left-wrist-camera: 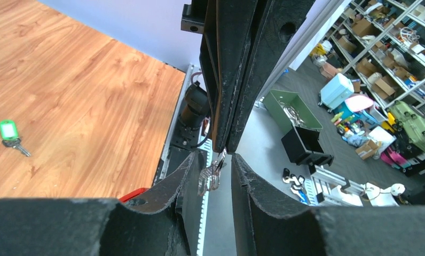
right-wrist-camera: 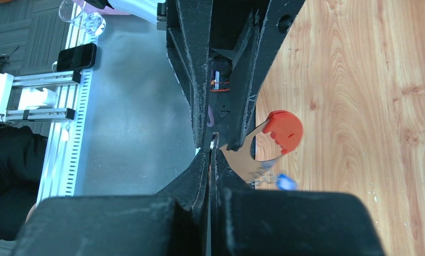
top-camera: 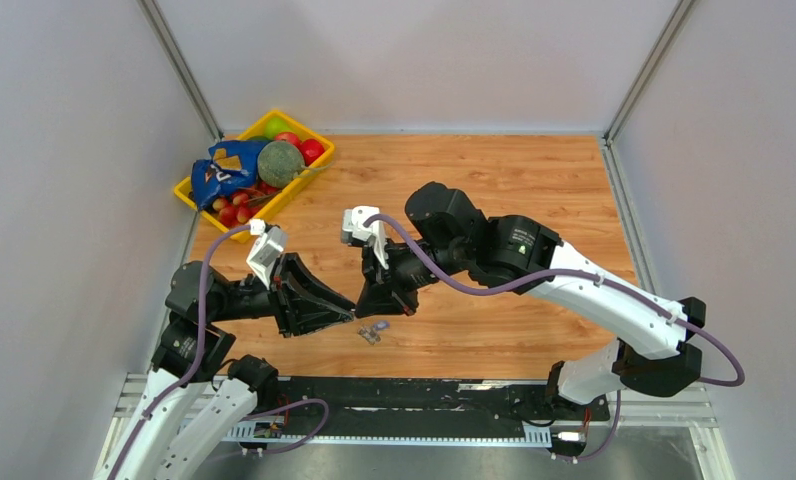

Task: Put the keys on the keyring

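Observation:
My right gripper (right-wrist-camera: 211, 154) is shut on the thin silvery ring of the keyring (right-wrist-camera: 214, 141). The keyring's red piece (right-wrist-camera: 281, 130) and silver plate hang beside it, with the blue key (right-wrist-camera: 286, 182) blurred below. In the top view both grippers meet tip to tip over the near table, left gripper (top-camera: 350, 313) and right gripper (top-camera: 364, 306), with the bunch (top-camera: 371, 332) dangling under them. My left gripper (left-wrist-camera: 215, 158) is closing, with the ring (left-wrist-camera: 212, 174) between its fingers. The green key (left-wrist-camera: 8, 131) lies alone on the wood.
A yellow basket (top-camera: 189, 192) at the back left holds red and green fruit, a large green melon and a blue bag. The table's near edge and the black rail (top-camera: 414, 395) are just below the grippers.

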Robot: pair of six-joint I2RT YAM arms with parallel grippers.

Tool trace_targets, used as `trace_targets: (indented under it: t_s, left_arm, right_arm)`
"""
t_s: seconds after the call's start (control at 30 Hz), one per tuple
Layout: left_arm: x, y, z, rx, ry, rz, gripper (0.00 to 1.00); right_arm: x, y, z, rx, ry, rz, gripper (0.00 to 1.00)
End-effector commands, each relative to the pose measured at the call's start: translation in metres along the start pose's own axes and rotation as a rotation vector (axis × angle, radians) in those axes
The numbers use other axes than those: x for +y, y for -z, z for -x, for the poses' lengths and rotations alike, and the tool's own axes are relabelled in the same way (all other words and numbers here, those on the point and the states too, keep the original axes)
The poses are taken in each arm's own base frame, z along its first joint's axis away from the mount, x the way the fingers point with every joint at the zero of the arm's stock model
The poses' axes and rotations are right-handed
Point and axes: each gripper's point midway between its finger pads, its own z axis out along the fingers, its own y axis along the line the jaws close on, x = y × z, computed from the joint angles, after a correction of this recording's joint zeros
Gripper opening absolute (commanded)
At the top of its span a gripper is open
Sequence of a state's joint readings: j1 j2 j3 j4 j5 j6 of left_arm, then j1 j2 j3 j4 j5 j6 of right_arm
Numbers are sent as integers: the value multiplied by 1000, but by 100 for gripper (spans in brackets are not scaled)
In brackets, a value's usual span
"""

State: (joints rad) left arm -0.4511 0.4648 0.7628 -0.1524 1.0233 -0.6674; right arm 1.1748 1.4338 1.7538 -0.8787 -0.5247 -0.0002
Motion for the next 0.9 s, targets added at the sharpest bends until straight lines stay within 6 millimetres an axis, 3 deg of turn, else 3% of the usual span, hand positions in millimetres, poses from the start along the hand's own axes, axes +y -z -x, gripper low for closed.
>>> trace_targets:
  t_s: [0.0, 0.2, 0.3, 0.5, 0.6, 0.77, 0.87]
  left_arm:
    - [-8, 0, 6, -4, -49, -39, 34]
    - [-6, -1, 6, -4, -48, -34, 21]
    - [-5, -1, 4, 3, -45, -29, 5]
    - [1, 0, 6, -12, -51, 10, 0]
    - [-1, 0, 13, -46, -65, 19, 0]
    - [-5, 2, 24, -134, -84, 26, 0]
    - [-13, 4, 37, -203, -133, 5, 0]
  right_arm:
    - [4, 5, 33, -99, 28, 1, 0]
    - [3, 3, 31, -91, 30, 8, 0]
    - [2, 1, 29, -86, 29, 5, 0]
    - [1, 5, 29, -105, 28, -12, 0]
    - [1, 15, 32, -149, 52, -43, 20]
    - [5, 33, 33, -255, 123, -74, 36]
    - [3, 39, 26, -319, 178, -95, 40]
